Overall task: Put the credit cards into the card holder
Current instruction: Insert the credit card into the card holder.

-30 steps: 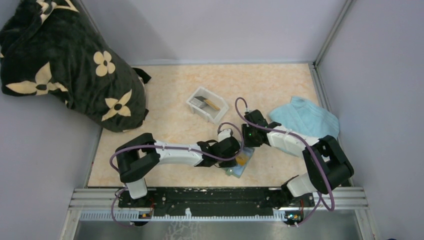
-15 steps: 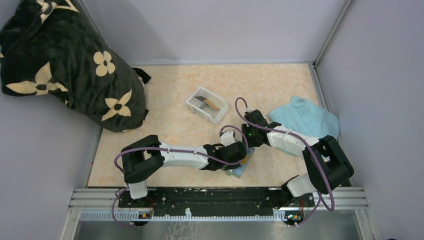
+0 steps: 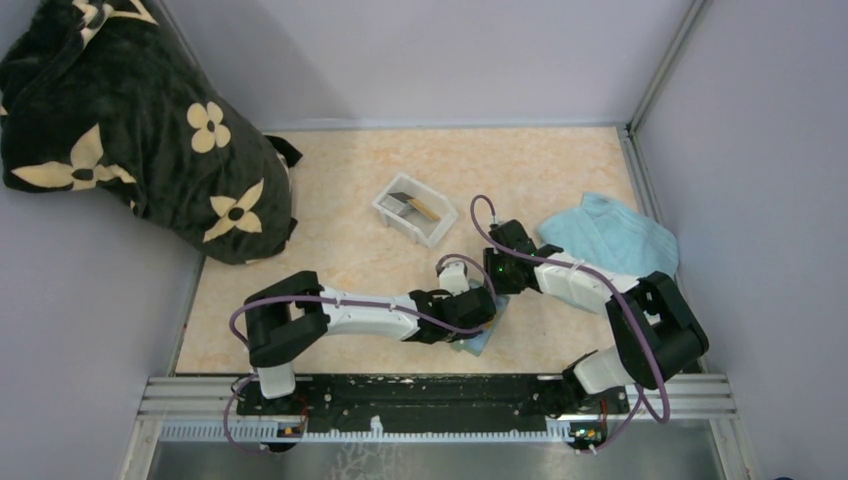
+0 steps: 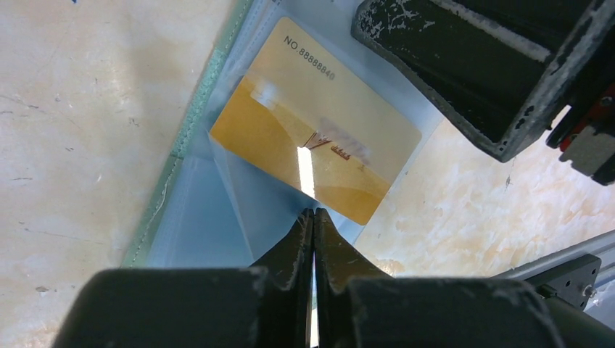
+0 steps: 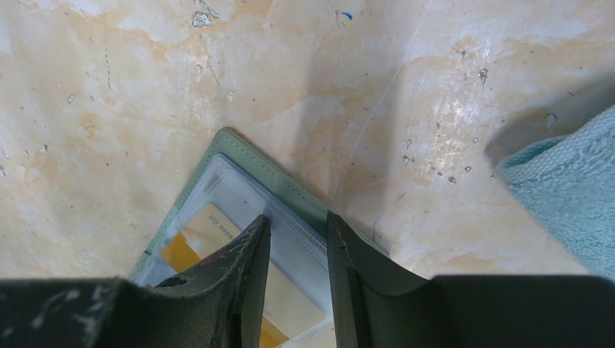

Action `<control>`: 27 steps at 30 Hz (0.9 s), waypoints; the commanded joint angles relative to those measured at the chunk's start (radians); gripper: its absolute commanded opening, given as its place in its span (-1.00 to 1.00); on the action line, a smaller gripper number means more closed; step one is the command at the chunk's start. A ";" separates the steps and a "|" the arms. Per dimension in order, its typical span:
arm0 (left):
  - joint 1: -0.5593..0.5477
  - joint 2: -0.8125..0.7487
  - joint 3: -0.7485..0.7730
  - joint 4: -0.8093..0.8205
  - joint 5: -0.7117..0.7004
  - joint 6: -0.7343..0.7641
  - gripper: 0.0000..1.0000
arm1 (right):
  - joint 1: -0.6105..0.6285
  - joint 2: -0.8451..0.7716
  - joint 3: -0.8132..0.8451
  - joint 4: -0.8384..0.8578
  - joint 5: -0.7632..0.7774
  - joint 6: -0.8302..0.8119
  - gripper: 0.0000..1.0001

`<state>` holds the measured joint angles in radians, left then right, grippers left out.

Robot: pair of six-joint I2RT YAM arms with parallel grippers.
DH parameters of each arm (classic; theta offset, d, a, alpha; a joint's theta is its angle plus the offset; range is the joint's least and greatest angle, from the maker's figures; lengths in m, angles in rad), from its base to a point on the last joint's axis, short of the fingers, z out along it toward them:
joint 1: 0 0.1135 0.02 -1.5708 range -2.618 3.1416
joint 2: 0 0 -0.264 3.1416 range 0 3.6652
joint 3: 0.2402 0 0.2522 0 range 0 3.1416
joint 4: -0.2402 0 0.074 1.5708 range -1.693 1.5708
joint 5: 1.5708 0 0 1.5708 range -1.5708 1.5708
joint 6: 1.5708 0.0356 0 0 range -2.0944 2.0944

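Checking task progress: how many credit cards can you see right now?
3: one orange-yellow card on the open grey-green wallet; one dark grey card and another orange-yellow card in the white plastic tray. More may be hidden underneath.

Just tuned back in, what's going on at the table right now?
The left tool is shut, its tips at the near edge of an orange-yellow card lying on the pale blue inside of the open card holder. Whether the card sits fully in a slot is unclear. The right tool, jaws apart, rests on the holder's other end, seemingly steadying it. More cards wait in the white tray further back.
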<state>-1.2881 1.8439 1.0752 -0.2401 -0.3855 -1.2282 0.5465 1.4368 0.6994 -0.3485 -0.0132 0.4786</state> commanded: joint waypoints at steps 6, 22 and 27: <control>0.002 0.038 -0.001 -0.215 -0.093 -0.015 -0.84 | 0.009 0.053 -0.078 0.076 -0.089 0.019 -0.33; 0.029 0.084 0.051 -0.195 -0.109 0.001 -0.81 | 0.023 0.038 -0.081 0.071 -0.089 0.028 -0.32; 0.041 0.065 0.063 -0.182 -0.102 0.010 -0.81 | 0.024 0.031 -0.077 0.064 -0.087 0.027 -0.32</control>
<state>-1.2686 1.8740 1.1450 -0.3363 -0.4530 -1.2381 0.5468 1.4136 0.6804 -0.3283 -0.0132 0.4812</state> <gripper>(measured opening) 0.094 0.343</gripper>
